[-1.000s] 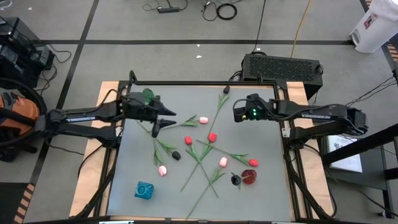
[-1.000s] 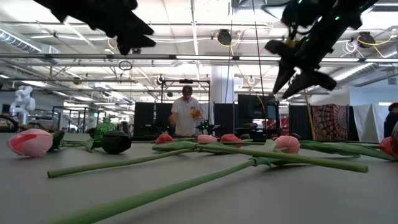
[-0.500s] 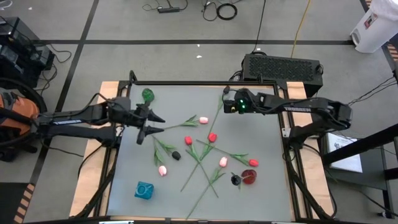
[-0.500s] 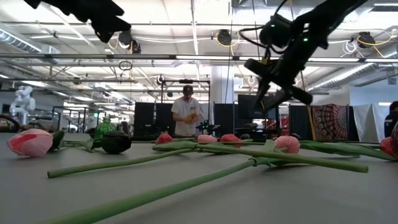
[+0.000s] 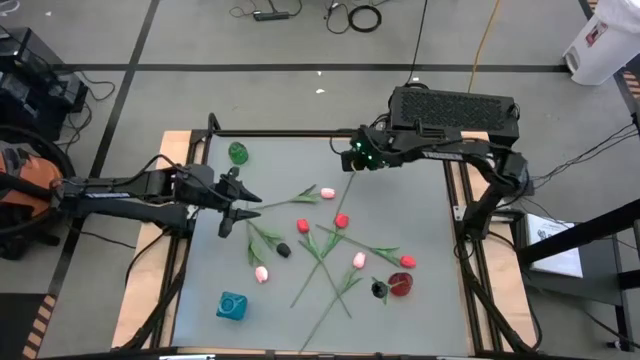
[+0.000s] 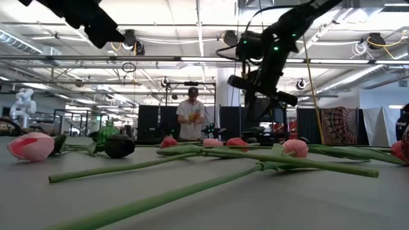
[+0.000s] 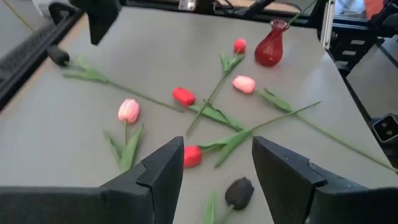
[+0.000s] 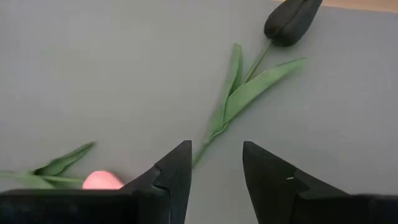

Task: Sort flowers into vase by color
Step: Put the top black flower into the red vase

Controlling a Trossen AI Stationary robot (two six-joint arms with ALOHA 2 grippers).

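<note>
- Your right tool (image 8: 214,177) hovers open over the black tulip's (image 8: 292,20) stem at the desk's (image 5: 420,300) far edge.
- Your left tool (image 7: 214,168) hangs open, empty, left of the scattered flowers (image 5: 330,245).

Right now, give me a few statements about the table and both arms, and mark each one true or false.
1. The right gripper is open above the stem of a black tulip. True.
2. The left gripper is shut on a pink flower. False: it is open and holds nothing.
3. The red vase stands on the right side of the table. True.
4. Flowers already stand in the red vase. False: in the left wrist view its mouth is empty.
5. A green vase stands near the table's far left corner. True.
</note>
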